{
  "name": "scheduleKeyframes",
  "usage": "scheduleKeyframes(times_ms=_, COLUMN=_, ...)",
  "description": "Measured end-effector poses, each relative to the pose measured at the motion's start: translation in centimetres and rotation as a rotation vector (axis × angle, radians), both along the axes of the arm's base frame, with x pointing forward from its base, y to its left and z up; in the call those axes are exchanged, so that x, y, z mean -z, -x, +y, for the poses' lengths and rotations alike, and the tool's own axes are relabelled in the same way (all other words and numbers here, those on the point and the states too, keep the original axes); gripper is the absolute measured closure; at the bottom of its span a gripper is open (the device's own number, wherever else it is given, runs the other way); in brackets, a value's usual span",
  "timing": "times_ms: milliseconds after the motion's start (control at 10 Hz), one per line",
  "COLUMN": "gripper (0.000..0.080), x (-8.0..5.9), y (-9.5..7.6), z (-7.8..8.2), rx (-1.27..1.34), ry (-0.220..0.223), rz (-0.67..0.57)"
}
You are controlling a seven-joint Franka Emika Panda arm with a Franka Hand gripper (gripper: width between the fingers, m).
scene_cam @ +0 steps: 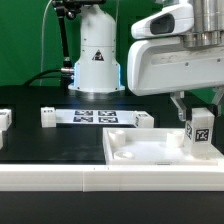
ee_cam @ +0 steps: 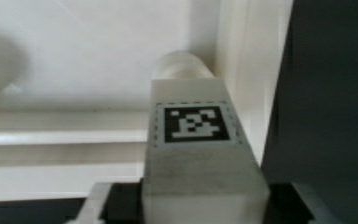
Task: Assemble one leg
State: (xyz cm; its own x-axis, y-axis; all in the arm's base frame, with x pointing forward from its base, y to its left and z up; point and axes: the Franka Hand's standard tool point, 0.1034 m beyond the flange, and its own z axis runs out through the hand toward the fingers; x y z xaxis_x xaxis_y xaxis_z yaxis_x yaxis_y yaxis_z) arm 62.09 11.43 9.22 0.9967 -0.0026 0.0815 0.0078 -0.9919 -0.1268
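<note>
The leg (scene_cam: 201, 133) is a small white post with a black-and-white tag on its face. It stands upright at the corner of the large white square panel (scene_cam: 150, 150) nearest the exterior view's right. My gripper (scene_cam: 197, 108) is shut on the leg's upper part. In the wrist view the leg (ee_cam: 201, 135) runs out from between my fingers (ee_cam: 119, 203), tag facing the camera, its far end in the panel's corner, inside the rim (ee_cam: 87, 125).
The marker board (scene_cam: 98, 117) lies behind the panel. Other white legs lie on the black table at the exterior view's left (scene_cam: 47, 117) and far left (scene_cam: 4, 121), and one (scene_cam: 143, 120) by the panel's back edge. The robot base (scene_cam: 97, 55) stands behind.
</note>
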Motion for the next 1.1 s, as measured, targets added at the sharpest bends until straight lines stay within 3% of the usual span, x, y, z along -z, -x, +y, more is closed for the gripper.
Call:
scheduleKeyframes(times_ms=800, gripper=0.0508, x=0.1, y=0.26, z=-0.18, rx=0.922, ry=-0.039, rz=0.071)
scheduleKeyframes(times_ms=1100, gripper=0.0508, x=0.12, y=0.28, z=-0.16, rx=1.031, ry=-0.061, rz=0.09)
